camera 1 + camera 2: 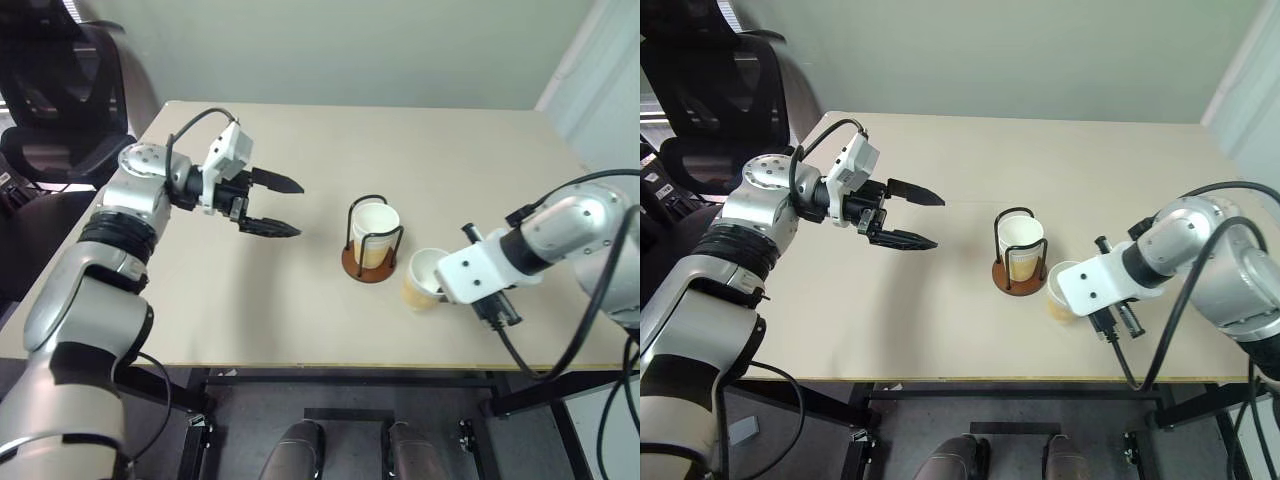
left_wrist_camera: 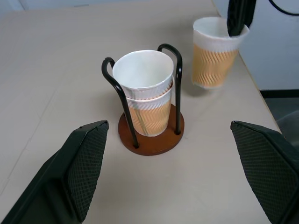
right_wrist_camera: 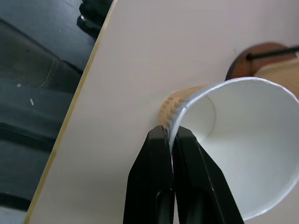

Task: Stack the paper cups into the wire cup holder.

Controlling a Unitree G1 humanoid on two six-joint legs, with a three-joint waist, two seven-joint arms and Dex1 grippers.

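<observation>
The wire cup holder [image 1: 368,268] stands right of the table's middle, with two paper cups [image 2: 142,74] nested upright between its black loops. A third paper cup [image 1: 425,278] hangs tilted just right of the holder, a little above the table. My right gripper [image 3: 170,134] is shut on that cup's rim, one finger inside and one outside. My left gripper [image 1: 299,209] hovers open to the left of the holder, pointing toward it with nothing between its fingers [image 2: 88,158].
The tan table [image 1: 300,320] has its front edge close to the held cup, and its right edge is not far beyond it. A black office chair [image 1: 60,90] stands off the table's far left corner.
</observation>
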